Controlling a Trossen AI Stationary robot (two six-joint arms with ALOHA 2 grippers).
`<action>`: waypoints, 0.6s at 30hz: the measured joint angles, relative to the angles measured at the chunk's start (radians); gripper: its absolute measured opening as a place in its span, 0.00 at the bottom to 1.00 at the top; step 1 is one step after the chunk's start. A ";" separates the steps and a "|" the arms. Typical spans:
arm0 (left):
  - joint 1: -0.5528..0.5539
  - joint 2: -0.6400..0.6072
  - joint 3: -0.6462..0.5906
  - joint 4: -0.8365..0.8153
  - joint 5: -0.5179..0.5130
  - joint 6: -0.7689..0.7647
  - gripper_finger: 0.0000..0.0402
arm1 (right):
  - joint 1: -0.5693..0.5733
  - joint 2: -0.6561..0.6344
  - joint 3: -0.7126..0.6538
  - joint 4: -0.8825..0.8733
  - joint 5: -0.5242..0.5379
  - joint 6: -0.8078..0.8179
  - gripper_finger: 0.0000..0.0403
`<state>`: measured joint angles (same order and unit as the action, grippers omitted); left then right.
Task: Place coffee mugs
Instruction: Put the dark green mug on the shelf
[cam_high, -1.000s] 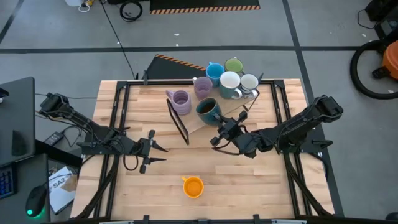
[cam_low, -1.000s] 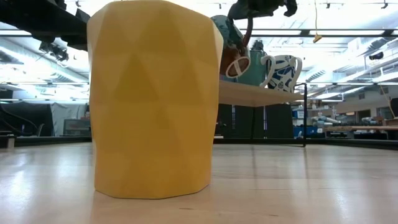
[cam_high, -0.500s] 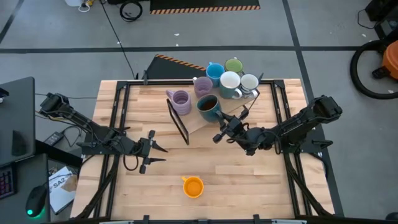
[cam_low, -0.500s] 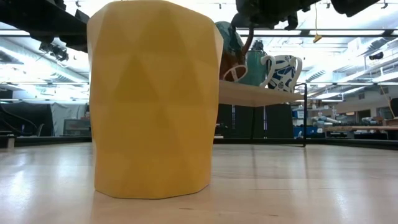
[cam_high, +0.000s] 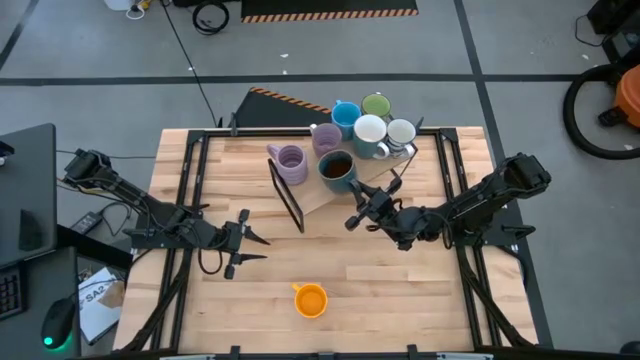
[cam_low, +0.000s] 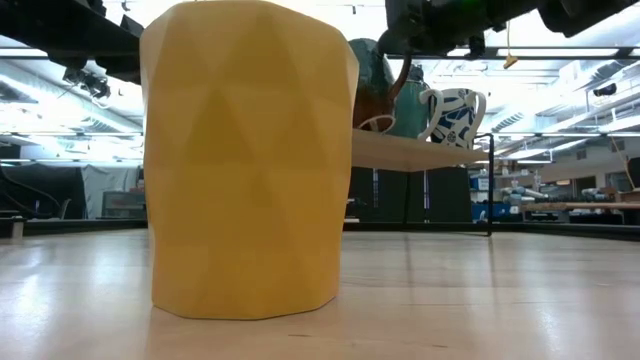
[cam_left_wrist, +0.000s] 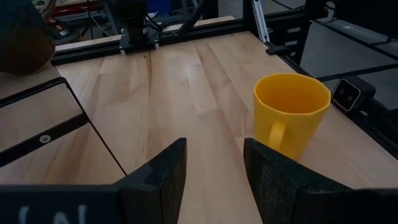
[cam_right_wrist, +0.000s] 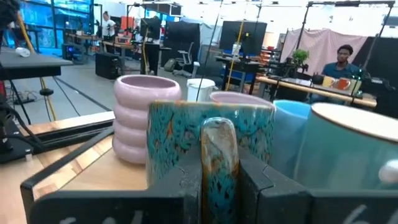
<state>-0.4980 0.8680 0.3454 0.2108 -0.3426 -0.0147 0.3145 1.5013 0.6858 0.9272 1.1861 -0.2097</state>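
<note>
- High view: right pincer gripped the dark mug's handle, mug at its 11 o'clock.
- Left pincer waited wide; orange mug at 4 o'clock, nearer it.

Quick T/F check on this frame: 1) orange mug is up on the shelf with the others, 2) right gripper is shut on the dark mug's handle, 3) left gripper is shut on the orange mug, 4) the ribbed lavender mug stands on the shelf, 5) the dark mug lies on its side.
1) False. The orange mug stands alone on the table near the front edge, apart from the wooden shelf.
2) True. The right gripper is shut on the handle of the dark mug.
3) False. The left gripper is open, and the orange mug sits beyond it, untouched.
4) True. The ribbed lavender mug is upright on the shelf.
5) False. The dark mug is upright, brown inside facing up.
</note>
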 joint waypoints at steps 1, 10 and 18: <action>0.000 0.000 0.000 0.000 0.000 0.000 0.41 | 0.000 0.000 -0.006 0.000 0.004 0.013 0.14; 0.000 0.000 0.000 0.000 0.000 0.000 0.41 | 0.014 0.000 -0.028 -0.008 0.088 0.034 0.14; 0.000 0.000 0.000 0.000 0.000 -0.008 0.41 | 0.027 0.000 -0.028 -0.050 0.135 0.103 0.14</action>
<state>-0.4980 0.8680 0.3454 0.2104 -0.3428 -0.0226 0.3410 1.5017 0.6582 0.8776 1.3215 -0.1070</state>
